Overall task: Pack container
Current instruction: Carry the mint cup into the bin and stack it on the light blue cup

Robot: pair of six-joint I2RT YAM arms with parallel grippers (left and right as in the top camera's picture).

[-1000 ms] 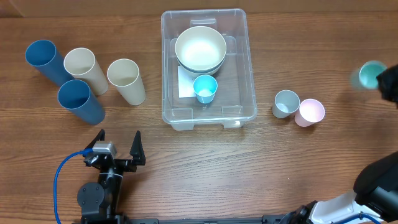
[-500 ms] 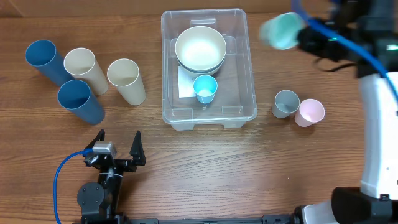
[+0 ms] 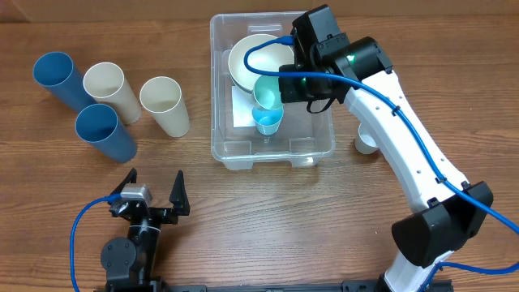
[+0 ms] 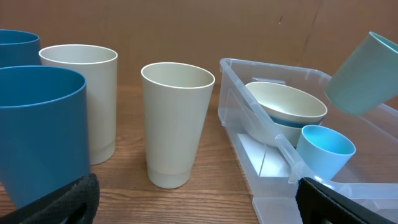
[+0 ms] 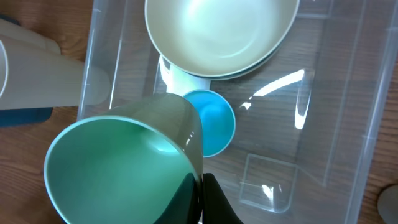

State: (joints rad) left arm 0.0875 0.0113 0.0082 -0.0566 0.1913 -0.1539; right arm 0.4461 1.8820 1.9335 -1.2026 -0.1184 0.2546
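Left hand (image 3: 154, 182) low, fingers (image 3: 178, 186) spread wide, right hand (image 3: 281, 88) clamped, arm (image 3: 399, 139) outstretched

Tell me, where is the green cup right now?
In the overhead view, the green cup is up in the air in the right gripper, tilted over the container, just above the little blue cup and beside the bowl.

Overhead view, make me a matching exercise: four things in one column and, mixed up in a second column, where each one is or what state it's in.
Column one
1. teal cup
2. light blue cup
3. cream bowl
4. left gripper

Column two
A. upright on the container floor
B. open, holding nothing
C. held by the right gripper, above the container
D. lying at the container's far end

Pairs: 1-C, 2-A, 3-D, 4-B
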